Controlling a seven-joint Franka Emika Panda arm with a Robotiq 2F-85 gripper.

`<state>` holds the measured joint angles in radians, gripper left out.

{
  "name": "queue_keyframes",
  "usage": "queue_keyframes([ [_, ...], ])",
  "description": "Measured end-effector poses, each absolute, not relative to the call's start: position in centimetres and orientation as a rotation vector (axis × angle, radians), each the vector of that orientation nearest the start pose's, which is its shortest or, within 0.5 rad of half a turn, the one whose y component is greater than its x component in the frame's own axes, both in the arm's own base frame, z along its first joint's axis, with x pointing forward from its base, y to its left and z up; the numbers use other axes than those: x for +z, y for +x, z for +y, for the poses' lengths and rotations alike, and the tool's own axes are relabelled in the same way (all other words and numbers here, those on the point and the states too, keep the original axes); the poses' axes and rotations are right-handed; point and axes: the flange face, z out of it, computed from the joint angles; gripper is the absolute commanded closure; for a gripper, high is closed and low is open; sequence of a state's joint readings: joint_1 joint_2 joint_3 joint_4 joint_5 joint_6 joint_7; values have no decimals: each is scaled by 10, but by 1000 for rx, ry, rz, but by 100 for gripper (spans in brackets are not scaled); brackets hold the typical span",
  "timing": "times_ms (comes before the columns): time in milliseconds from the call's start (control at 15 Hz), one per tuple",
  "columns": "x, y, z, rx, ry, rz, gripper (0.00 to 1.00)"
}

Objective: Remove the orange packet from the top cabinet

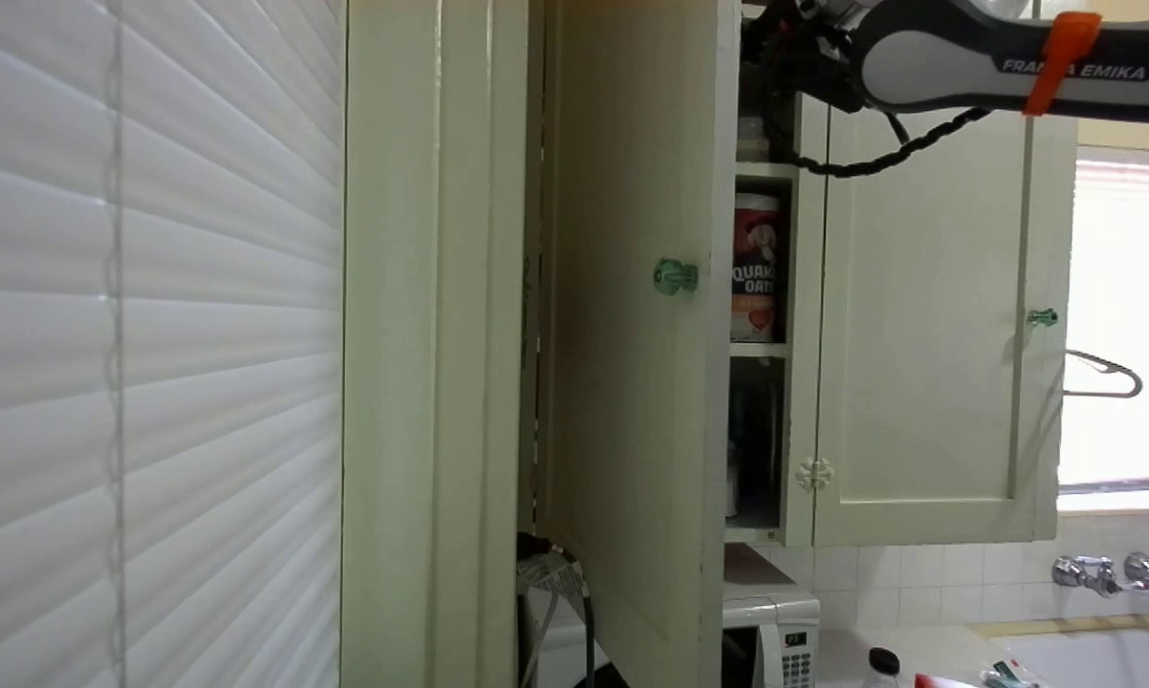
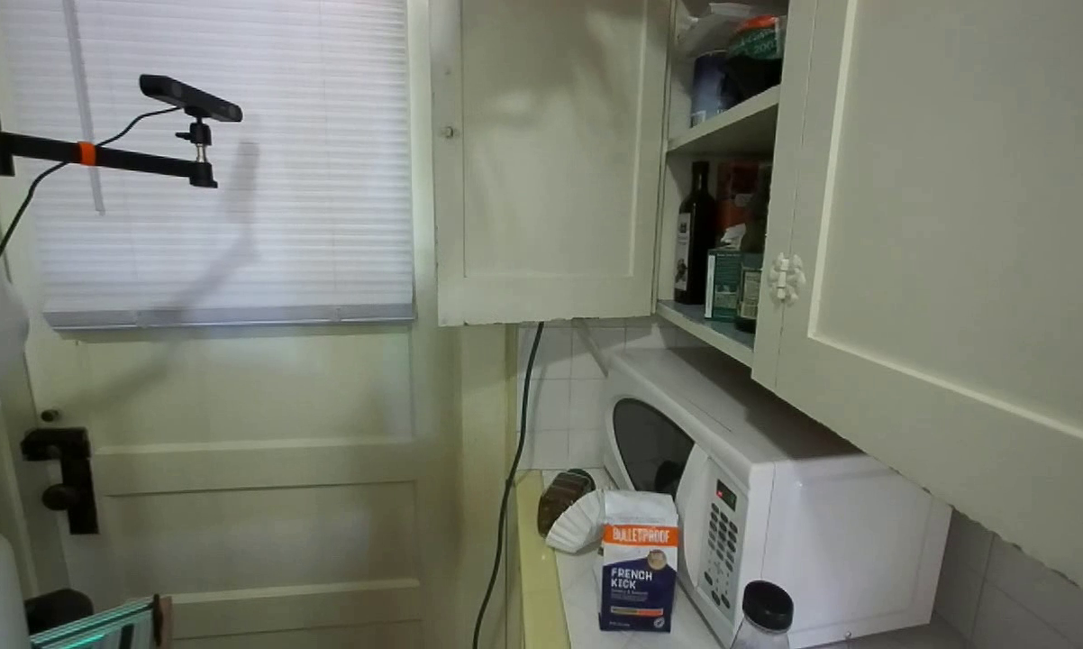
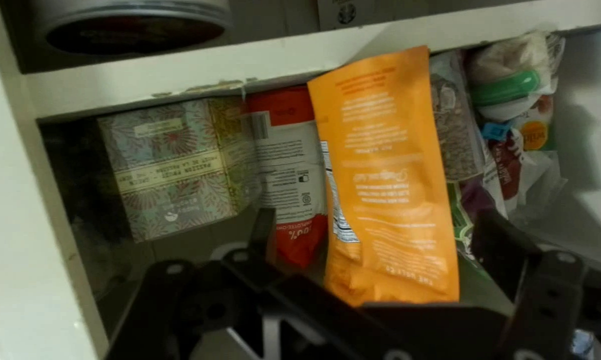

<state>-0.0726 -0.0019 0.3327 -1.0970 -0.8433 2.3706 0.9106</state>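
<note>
Orange packet [image 3: 388, 175]: located inside the cream-white top cabinet [image 1: 806, 306], between a red-and-white package [image 3: 293, 170] and a clear bag [image 3: 453, 130] of brown contents; one end overlaps the chipped shelf edge [image 3: 130, 82] in the wrist view. Its print appears inverted there — THE UGLY CO can be read, the finer lines are blurred. The gripper [image 3: 380, 235] stands with jaws spread wide, one on either side of the packet as seen; whether either touches it cannot be determined.

Labels on the same shelf: the red-and-white package shows "100%" and a cut-off "EMPLOYEE-OWN"; a floral-patterned box [image 3: 170, 167] reads PASSION FRUIT and GREEN.

In an exterior view, the arm [image 1: 947, 62], marked FRANKA EMIKA, extends to the cabinet above a canister [image 1: 756, 268] lettered QUAK and OATS — the brand name partly out of sight. In an exterior view, a BULLETPROOF FRENCH KICK bag [image 2: 638, 572] stands upright on the counter [image 2: 579, 586], just beside a white microwave [image 2: 839, 532]. A black-capped bottle [image 2: 767, 606] stands near the microwave's corner, its base out of view.
</note>
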Motion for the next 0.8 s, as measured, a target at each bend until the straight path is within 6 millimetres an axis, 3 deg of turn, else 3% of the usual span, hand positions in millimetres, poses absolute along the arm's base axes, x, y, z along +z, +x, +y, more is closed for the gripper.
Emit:
queue_keyframes([
  [800, 934, 554, 147, -2378, -2188, 596, 0],
])
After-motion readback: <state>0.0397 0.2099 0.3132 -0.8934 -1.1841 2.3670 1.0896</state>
